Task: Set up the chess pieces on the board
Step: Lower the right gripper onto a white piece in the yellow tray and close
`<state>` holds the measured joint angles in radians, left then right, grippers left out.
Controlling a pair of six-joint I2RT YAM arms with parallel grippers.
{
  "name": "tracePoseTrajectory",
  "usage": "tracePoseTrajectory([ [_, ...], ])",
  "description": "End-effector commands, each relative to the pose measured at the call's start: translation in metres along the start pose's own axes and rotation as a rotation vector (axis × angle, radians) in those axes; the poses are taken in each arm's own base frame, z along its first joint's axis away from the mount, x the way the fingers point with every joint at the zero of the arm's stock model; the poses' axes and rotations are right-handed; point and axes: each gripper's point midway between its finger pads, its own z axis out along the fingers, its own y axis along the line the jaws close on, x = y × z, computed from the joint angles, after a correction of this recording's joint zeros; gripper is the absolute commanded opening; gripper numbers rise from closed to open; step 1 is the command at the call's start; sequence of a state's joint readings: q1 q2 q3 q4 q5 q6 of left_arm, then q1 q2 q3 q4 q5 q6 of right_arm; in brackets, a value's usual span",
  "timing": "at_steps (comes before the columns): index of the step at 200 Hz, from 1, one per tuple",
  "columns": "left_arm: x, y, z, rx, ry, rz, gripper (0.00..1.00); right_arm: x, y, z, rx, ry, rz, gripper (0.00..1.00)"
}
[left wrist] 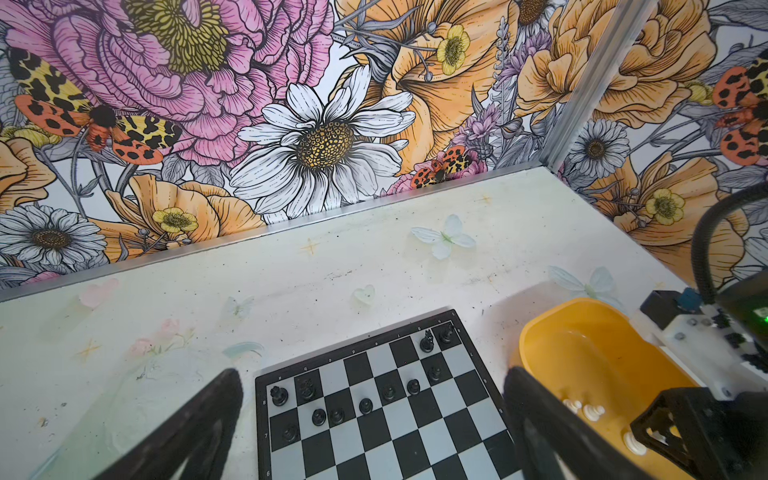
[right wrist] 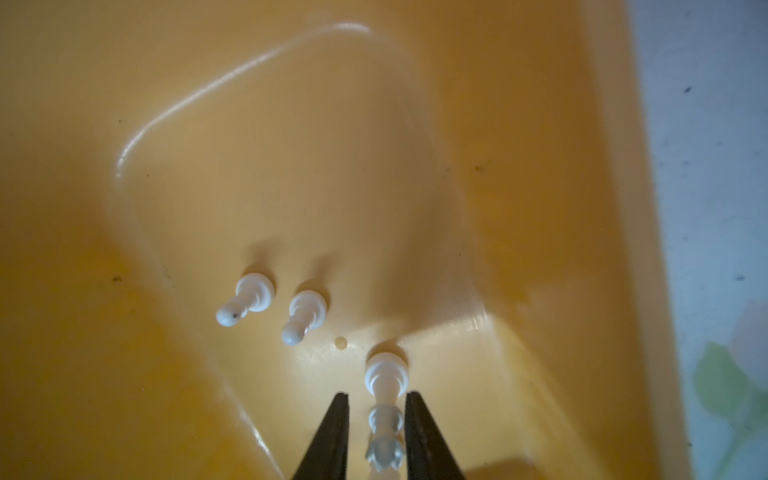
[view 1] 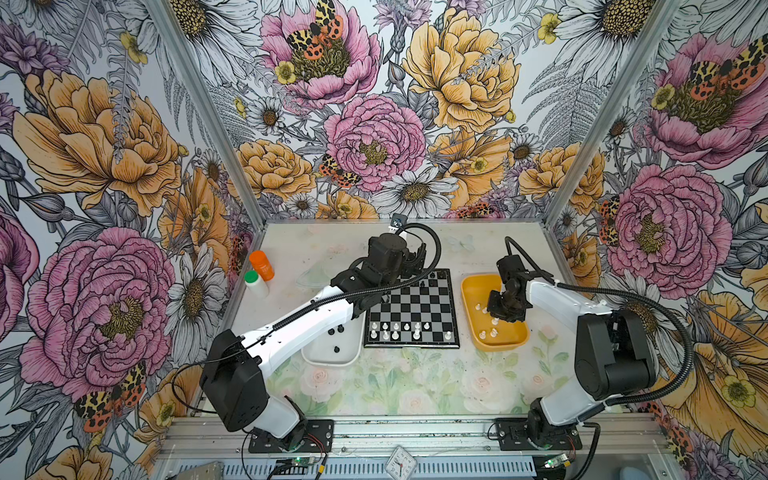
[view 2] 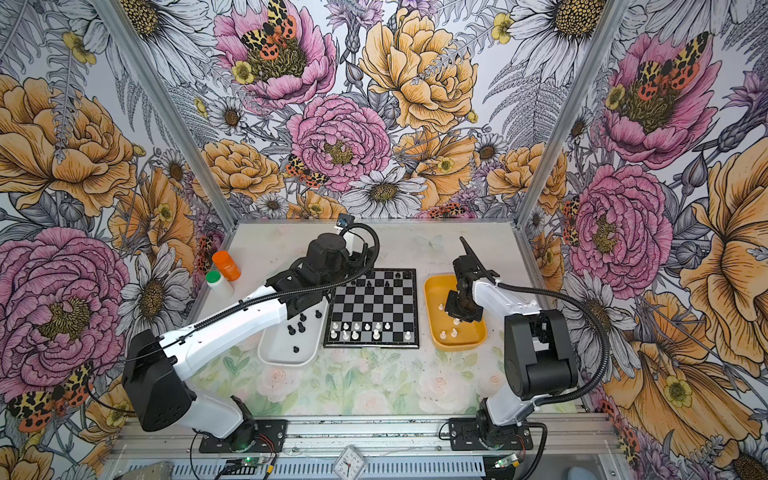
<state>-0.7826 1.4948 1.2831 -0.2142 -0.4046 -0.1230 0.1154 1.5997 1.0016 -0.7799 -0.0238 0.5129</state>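
Only R wrist shows R jaws narrow astride white piece (right wrist: 386, 415); L jaws wide.

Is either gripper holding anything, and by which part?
Nothing clamped yet. Right gripper straddles the tall white crowned plastic chess piece below its crown; left gripper open, empty.

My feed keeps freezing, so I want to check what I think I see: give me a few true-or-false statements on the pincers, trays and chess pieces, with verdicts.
1. The right pincer is down in the yellow tray, its fingers either side of a tall white piece. True.
2. The left pincer grips a black piece. False: it is open and empty, over the board's far side.
3. White pieces stand on the board's rows nearest the robot's bases. True.
4. The white tray holds white pieces. False: only black pieces show in it.
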Motion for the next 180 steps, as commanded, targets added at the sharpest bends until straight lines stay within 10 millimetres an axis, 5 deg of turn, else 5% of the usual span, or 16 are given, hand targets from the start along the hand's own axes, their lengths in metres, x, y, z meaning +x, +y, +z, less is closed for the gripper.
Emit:
tracePoseTrajectory([
  [1, -0.011, 0.003, -0.002, -0.023, -0.021, 0.011, 0.99, -0.009, 0.002, -0.001, -0.009, -0.019, -0.005, 0.26],
  [180, -0.013, 0.022, -0.002, -0.059, -0.023, 0.028, 0.99, -0.016, 0.004, -0.014, -0.016, -0.035, -0.013, 0.14],
])
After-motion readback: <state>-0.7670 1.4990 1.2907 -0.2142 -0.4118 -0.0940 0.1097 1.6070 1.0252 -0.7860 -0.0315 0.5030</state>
